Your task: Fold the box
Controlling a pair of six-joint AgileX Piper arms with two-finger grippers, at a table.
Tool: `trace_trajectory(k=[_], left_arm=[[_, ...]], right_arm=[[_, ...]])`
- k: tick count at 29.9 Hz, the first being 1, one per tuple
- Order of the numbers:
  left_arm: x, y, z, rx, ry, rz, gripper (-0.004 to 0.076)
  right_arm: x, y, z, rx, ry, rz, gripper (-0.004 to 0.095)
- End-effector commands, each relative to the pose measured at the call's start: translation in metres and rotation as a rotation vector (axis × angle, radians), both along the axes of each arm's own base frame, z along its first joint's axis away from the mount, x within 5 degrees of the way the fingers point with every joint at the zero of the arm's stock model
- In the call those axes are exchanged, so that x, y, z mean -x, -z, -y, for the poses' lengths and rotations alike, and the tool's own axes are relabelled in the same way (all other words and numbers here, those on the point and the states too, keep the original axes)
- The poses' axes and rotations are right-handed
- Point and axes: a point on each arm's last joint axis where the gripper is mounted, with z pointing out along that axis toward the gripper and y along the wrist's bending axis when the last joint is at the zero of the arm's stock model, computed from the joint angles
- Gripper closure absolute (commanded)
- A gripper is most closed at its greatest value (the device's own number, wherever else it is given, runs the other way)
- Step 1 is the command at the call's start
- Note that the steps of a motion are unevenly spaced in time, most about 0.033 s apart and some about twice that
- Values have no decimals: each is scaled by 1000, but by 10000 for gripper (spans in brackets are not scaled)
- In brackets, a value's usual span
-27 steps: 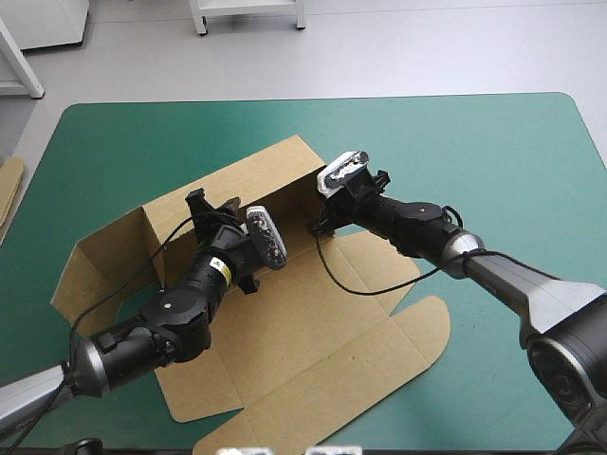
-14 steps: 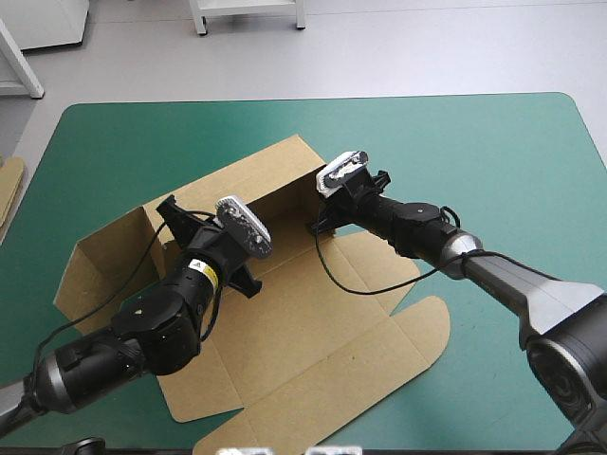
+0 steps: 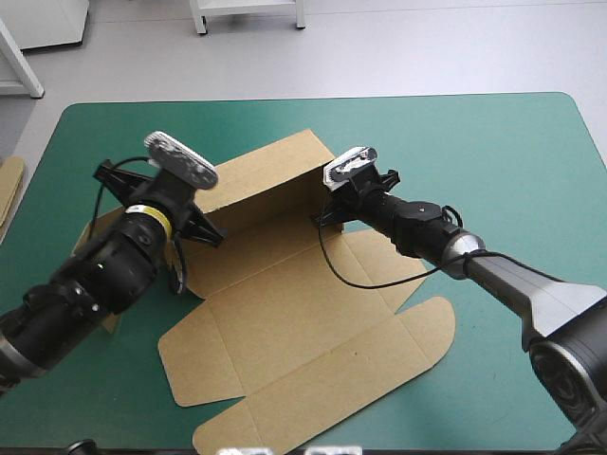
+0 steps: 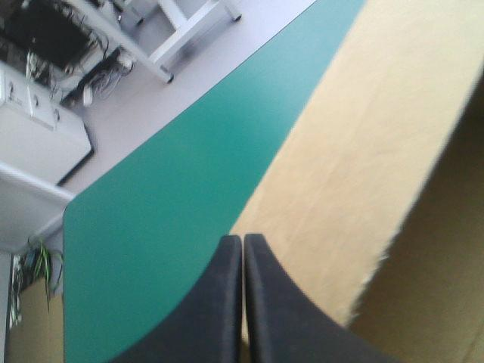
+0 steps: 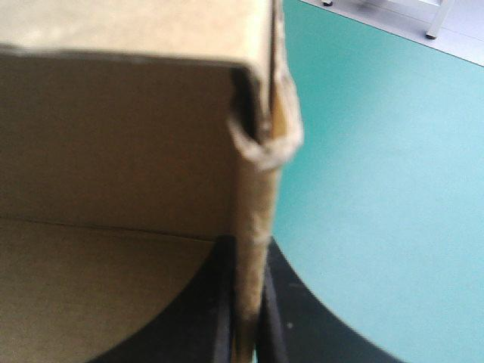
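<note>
The brown box (image 3: 294,322) lies partly folded on the teal-green cover, its back wall (image 3: 266,180) raised and its front flaps flat. My right gripper (image 3: 321,216) is at the right end of that wall. In the right wrist view it (image 5: 247,243) is shut on the wall's crumpled upright corner edge (image 5: 261,144). My left arm reaches over the box's left side, and its fingers are hidden under the wrist in the high view. In the left wrist view my left gripper (image 4: 243,242) is shut with nothing seen between its fingers, above the border of brown board (image 4: 363,151) and cover.
An edge of more brown board (image 3: 8,190) shows at the table's left edge. Bare teal-green cover (image 3: 512,171) spreads to the right and behind the box. The left flap is mostly hidden under my left arm.
My left arm has swung from the middle of the box to its left side and risen. The right gripper has kept its hold on the wall's corner.
</note>
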Motion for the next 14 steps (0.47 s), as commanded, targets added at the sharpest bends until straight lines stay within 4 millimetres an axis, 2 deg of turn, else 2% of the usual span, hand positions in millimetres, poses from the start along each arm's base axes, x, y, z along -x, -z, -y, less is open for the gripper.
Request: trace_trajectory(k=[1,5,8,11,14], left_arm=[[-10,-26,-34,87,-58,67,730],[-25,-24,-73,177,-139,35,729],[-30,-23,-98,191,-188,30,729],[-32,-23,-116,224,-261,38,729],[-33,-21,-125,199,-287,37,729]], right_arm=[[8,-38,10,-114,39,49,908],[19,-33,15,-127,7,16,908],[25,-25,17,-184,-76,-85,908],[26,-20,27,-187,-91,-213,908],[27,-26,39,-125,-121,-276,908]])
